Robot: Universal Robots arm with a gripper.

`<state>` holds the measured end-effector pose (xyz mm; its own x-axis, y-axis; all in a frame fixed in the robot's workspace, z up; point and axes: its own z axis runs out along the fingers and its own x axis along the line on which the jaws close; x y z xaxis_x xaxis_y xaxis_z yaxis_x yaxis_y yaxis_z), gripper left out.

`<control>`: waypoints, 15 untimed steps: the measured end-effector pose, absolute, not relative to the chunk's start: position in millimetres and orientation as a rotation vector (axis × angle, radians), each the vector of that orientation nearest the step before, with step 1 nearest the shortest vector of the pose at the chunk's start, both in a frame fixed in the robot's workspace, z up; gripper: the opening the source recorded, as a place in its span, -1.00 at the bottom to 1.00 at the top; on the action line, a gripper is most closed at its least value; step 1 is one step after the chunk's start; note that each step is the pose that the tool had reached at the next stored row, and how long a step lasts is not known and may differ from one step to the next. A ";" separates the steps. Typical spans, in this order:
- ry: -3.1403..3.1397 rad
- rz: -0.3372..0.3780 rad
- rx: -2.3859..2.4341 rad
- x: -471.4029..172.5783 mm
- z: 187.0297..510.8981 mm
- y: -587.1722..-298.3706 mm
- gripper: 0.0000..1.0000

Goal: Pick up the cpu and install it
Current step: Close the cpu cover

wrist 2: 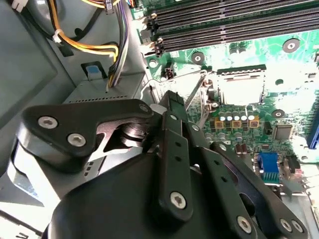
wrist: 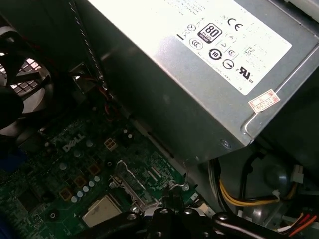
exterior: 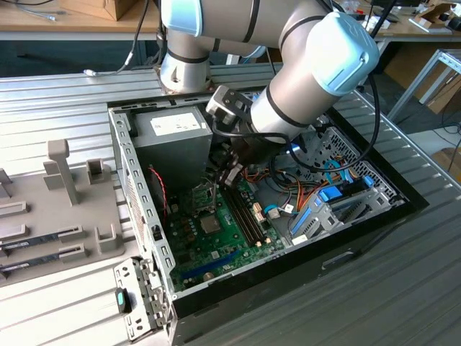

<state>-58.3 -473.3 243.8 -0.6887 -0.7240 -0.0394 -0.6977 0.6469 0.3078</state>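
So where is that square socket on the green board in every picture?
Exterior view: the socket sits on the board, close to the grey power-supply box.
Second wrist view: the socket is near the long memory slots.
First wrist view: the socket is near the power-supply box.
Shared landmark: the green motherboard around it.

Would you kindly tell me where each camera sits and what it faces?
Exterior view: off the arm, above, looking down on the open computer case; the arm and tool reach inside.
First wrist view: on the arm, facing the power supply and motherboard; tool links at its edge.
Second wrist view: on the arm, facing the memory slots; dark tool links fill the foreground.
Shared: both wrist views show the cpu in its socket.
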 end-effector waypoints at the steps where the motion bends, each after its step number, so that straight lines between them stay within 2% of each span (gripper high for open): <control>1: -2.771 -0.459 1.199 -58.3 244.0 -473.4 -0.79; 15: -2.768 -0.432 1.196 -58.2 245.8 -474.5 -0.79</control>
